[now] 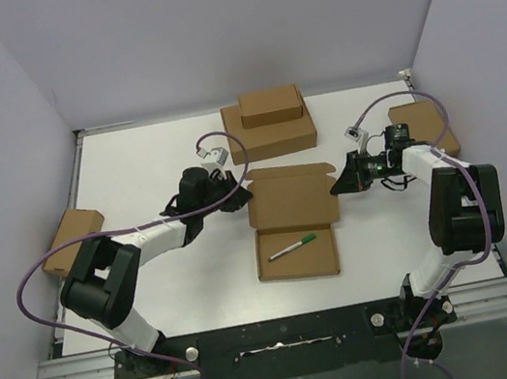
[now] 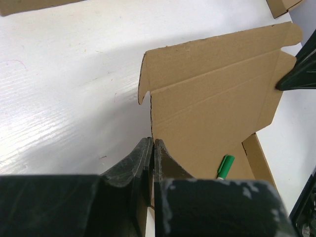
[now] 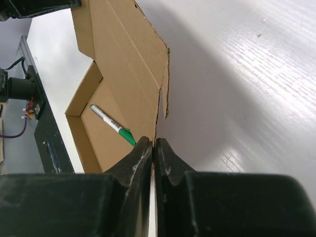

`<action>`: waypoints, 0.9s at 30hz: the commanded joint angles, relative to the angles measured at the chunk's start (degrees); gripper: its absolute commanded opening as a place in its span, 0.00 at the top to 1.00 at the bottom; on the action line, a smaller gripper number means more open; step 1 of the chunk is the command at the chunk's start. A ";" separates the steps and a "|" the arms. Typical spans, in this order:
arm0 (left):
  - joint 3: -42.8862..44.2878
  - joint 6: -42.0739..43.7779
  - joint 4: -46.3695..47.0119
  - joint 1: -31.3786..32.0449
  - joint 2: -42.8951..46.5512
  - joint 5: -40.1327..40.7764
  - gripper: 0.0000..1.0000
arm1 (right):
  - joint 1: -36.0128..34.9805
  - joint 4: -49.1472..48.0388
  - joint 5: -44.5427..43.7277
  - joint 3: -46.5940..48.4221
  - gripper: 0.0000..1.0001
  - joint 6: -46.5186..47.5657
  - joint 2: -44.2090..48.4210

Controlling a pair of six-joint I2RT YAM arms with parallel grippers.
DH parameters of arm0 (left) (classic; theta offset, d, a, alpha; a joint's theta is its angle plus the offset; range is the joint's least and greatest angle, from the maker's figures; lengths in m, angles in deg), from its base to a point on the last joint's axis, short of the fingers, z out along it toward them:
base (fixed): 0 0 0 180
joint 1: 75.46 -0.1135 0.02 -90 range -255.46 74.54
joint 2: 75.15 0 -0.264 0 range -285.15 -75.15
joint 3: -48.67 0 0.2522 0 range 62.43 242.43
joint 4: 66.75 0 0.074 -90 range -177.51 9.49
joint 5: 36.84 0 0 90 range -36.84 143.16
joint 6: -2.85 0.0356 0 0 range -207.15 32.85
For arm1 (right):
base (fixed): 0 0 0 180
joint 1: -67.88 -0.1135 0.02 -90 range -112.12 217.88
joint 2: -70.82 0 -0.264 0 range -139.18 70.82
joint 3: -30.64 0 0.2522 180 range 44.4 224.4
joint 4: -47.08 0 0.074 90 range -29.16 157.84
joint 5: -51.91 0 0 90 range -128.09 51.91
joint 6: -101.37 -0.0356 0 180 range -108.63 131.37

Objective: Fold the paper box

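While left fingers (image 2: 132, 165) and right fingers (image 3: 132, 160) clamp opposite edges of the paper box (image 1: 289, 211) lid (image 2: 212, 84), closing seems in hand; next, swing it down evenly over the pen (image 1: 293, 246).

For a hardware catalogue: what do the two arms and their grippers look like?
The left arm and right arm have white links and bulky black joints. A purple cable loops along each. The left gripper and right gripper are black, with two tapered fingers; the left's casing looks scuffed.

White table (image 1: 173, 292), stacked brown boxes (image 1: 271, 108), green-capped pen (image 1: 293, 246)
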 commanded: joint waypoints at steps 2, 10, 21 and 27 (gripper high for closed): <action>1.74 -0.90 0.80 1.80 4.68 1.87 1.00 | -0.59 -4.97 -3.14 -0.51 1.00 -0.55 7.57; 6.13 -0.61 -4.67 7.58 5.02 17.75 1.00 | -8.61 -9.01 -20.18 0.14 1.00 -2.61 16.08; 15.04 2.43 -6.58 10.22 2.66 31.18 1.00 | -16.36 -14.38 -39.11 5.17 1.00 -1.81 13.68; 15.64 4.02 -2.36 10.50 0.44 32.28 1.00 | -20.63 -22.27 -48.32 4.81 1.00 -2.61 12.74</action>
